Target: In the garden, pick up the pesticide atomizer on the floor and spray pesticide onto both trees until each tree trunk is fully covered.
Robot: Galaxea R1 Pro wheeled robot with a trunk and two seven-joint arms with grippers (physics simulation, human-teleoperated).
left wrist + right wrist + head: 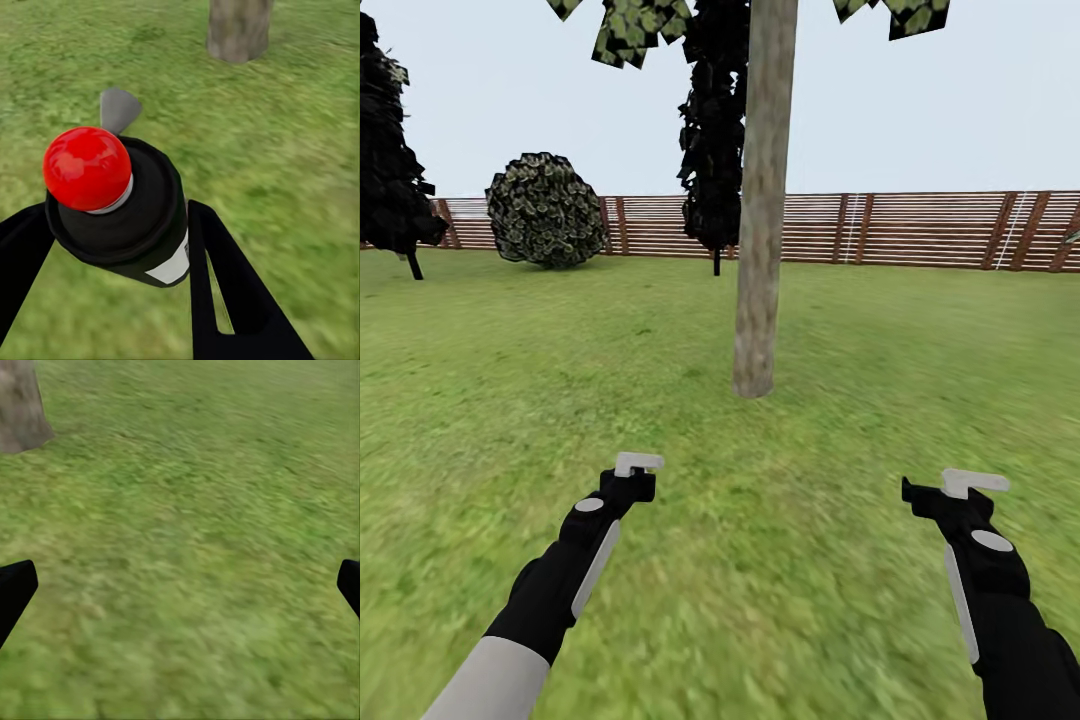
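The pesticide atomizer (pixel 127 217), a black bottle with a red round top, a grey trigger and a white label, sits between the black fingers of my left gripper (pixel 120 251), which is shut on it. In the head view that left gripper (pixel 632 478) hovers low over the grass floor (pixel 760 560), short of a tree trunk (pixel 760 250), a pale grey-brown column standing straight ahead. The trunk's base (pixel 238 30) lies beyond the bottle. My right gripper (pixel 945 492) is open and empty over grass, its tips wide apart (pixel 180 592), with the trunk base (pixel 19 405) off to one side.
A brown slatted fence (pixel 920 230) closes the lawn at the back. A round leafy bush (pixel 546 210) and a dark conifer (pixel 390 170) stand at the far left. Another dark conifer (pixel 712 150) rises just behind the trunk. Open grass surrounds the tree.
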